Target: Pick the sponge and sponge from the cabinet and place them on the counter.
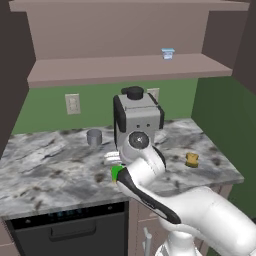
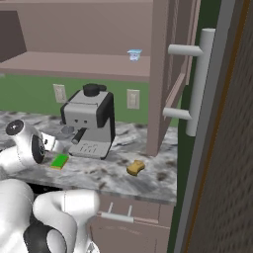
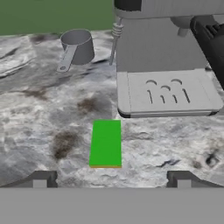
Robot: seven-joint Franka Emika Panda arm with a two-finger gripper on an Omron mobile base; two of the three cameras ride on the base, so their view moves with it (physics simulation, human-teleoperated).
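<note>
The green sponge (image 3: 105,143), with a thin yellow layer under it, lies flat on the marble counter (image 1: 50,165) just in front of the coffee machine's drip tray. My gripper (image 3: 111,180) hovers over it, open, its two tips well apart on either side and clear of the sponge. From the base, the green sponge (image 2: 60,161) shows beside my hand, and a corner of the green sponge (image 1: 115,173) peeks out from behind the arm. The tan sponge (image 1: 192,159) sits on the counter farther right. The cabinet (image 1: 125,67) stands open above.
A grey coffee machine (image 1: 137,117) stands mid-counter, and a grey measuring cup (image 3: 77,46) sits to its left. A small white cup with a blue rim (image 1: 168,53) rests on the cabinet shelf. An open cabinet door with a bar handle (image 2: 197,81) juts out at the right.
</note>
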